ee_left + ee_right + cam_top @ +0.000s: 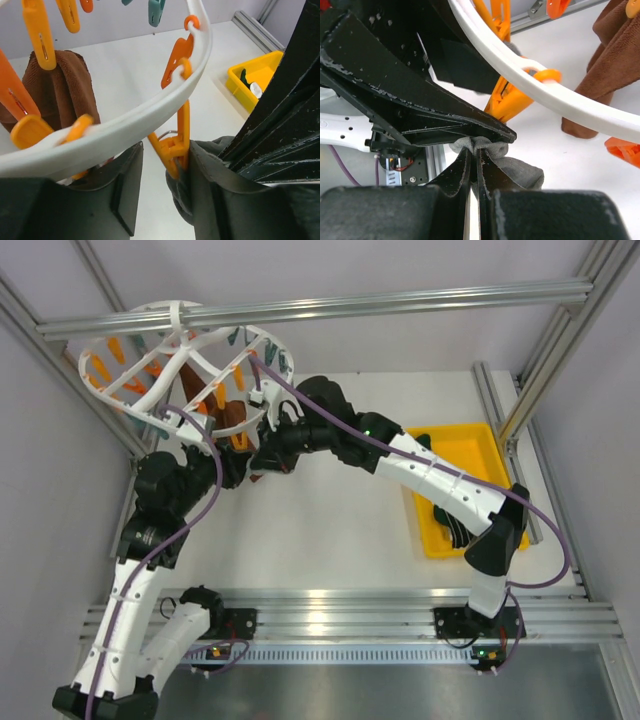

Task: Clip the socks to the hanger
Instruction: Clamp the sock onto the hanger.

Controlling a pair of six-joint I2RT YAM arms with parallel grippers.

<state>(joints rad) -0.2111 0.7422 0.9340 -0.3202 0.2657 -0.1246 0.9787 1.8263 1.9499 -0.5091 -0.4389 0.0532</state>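
The white round hanger (130, 400) hangs at the back left with orange and teal clips. A brown sock (233, 418) hangs from one clip. In the left wrist view an orange clip (176, 147) on the rim (150, 112) bites the top of a grey sock (181, 192). My left gripper (164, 162) stands open around that clip; the clip rests against its right finger and a gap shows on the left. My right gripper (474, 152) is shut on the grey sock (520, 170) just below the same clip (512, 102). Both grippers meet under the ring (250, 455).
A yellow tray (470, 440) at the right holds more dark socks (450, 520). An aluminium frame bar (400, 302) runs across the back above the hanger. Other orange clips (37, 35) dangle close to my left fingers.
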